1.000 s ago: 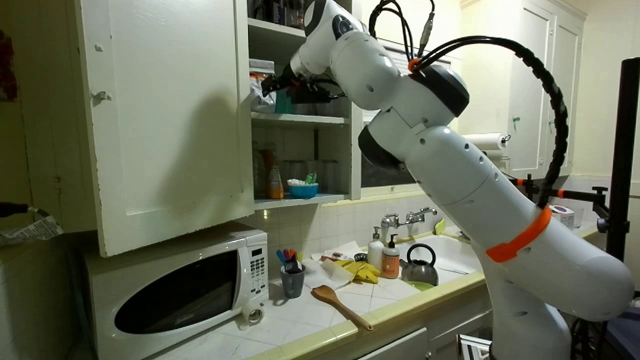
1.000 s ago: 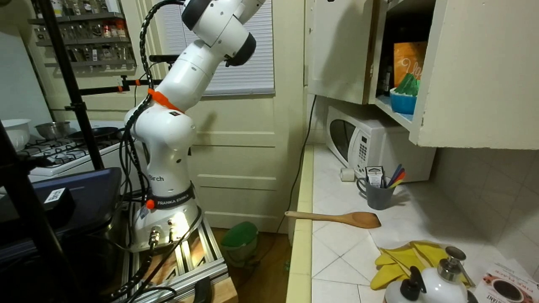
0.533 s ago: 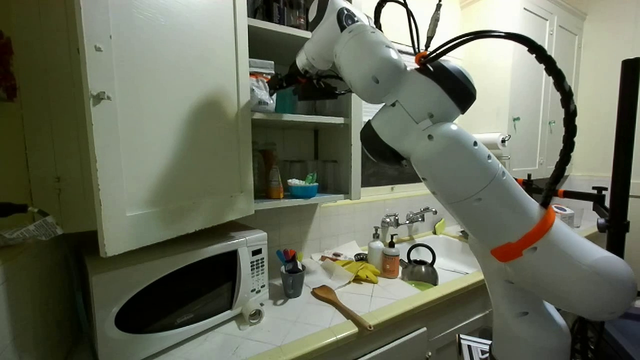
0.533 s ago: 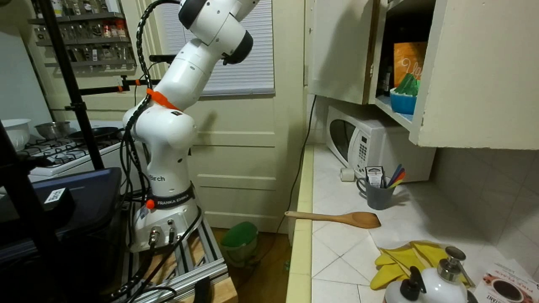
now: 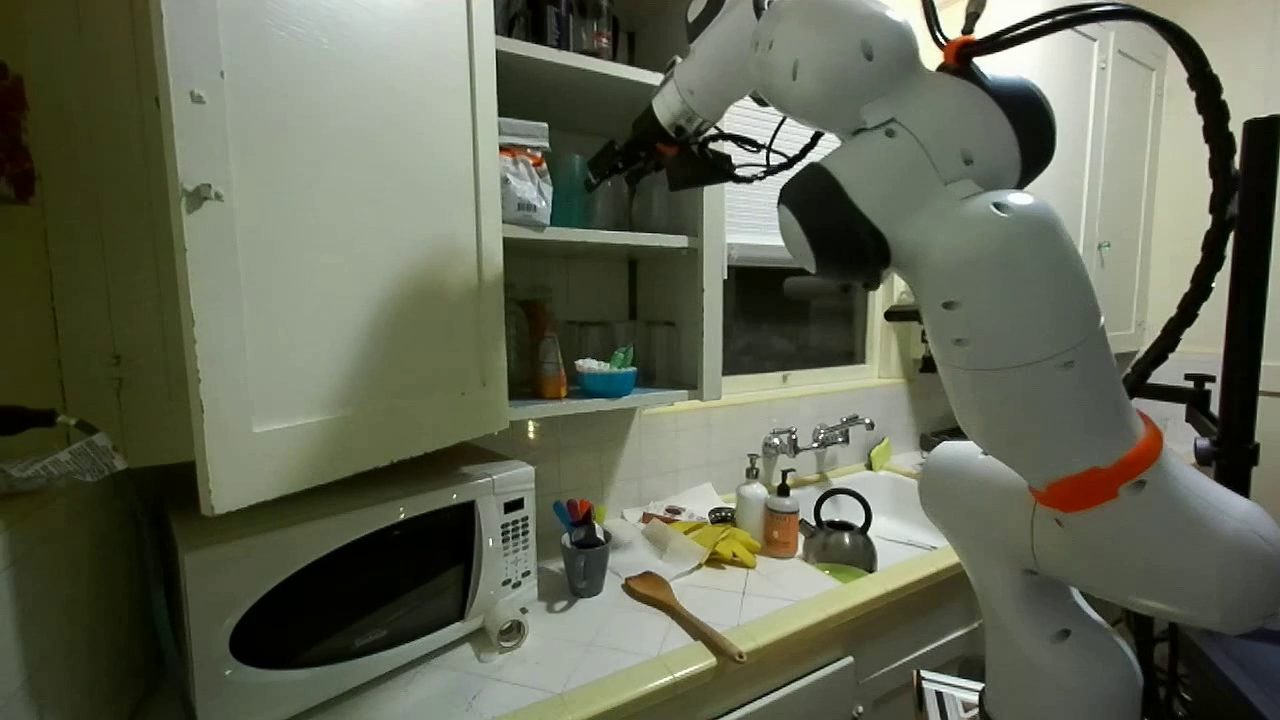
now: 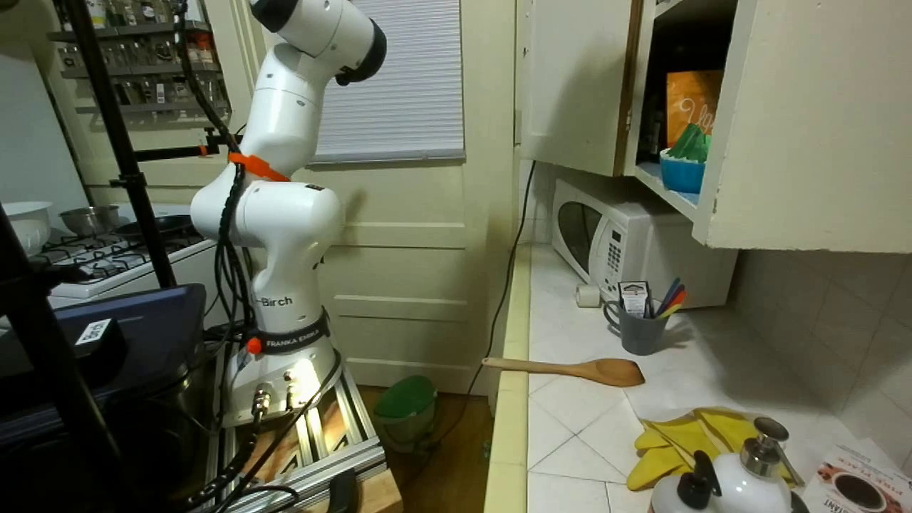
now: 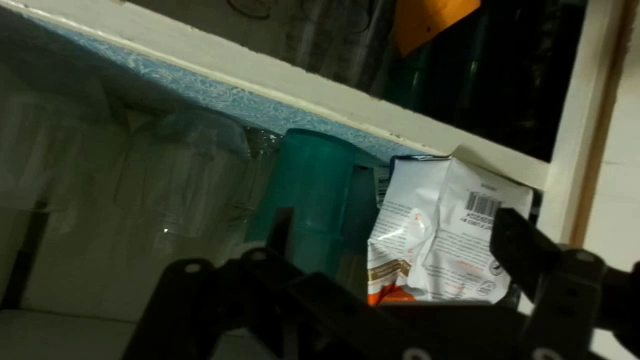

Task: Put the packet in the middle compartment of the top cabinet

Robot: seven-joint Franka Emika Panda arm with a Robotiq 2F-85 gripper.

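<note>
Nearest me, the white robot arm (image 6: 285, 221) has "Birch" printed low on its column, and the black collar (image 6: 291, 339) round its foot reads "FRANKA EMIKA". Above an orange strap (image 5: 1100, 478) the arm rises, folds over at the elbow, and slants its far end down toward the open cabinet (image 5: 711, 310). On the counter (image 6: 570, 463), a booklet (image 6: 851, 491) carries red capitals ending, as near as I can make out, in "PLACE"; the badge on the white microwave (image 5: 350, 580) is too blurred to read, and the print on the small box (image 6: 634, 298) in the gray mug (image 6: 643, 335) is too tiny. Up at the cabinet, the gripper (image 7: 394, 215) hangs in front of clear glasses (image 7: 185, 175), its two fingers (image 7: 520, 247) spread wide, clear of the packet (image 7: 442, 232). That packet stands upright in the middle compartment (image 5: 610, 238), at the shelf's front edge, just beside a teal cup (image 7: 312, 200); whether those two touch, I can't tell. Its white wrapper, upside down in the wrist view, bears a barcode, a blurred date line, fine gray print, and a small orange 3. In the compartment below, an orange bag (image 6: 691, 96) shows white script starting with "U".
</note>
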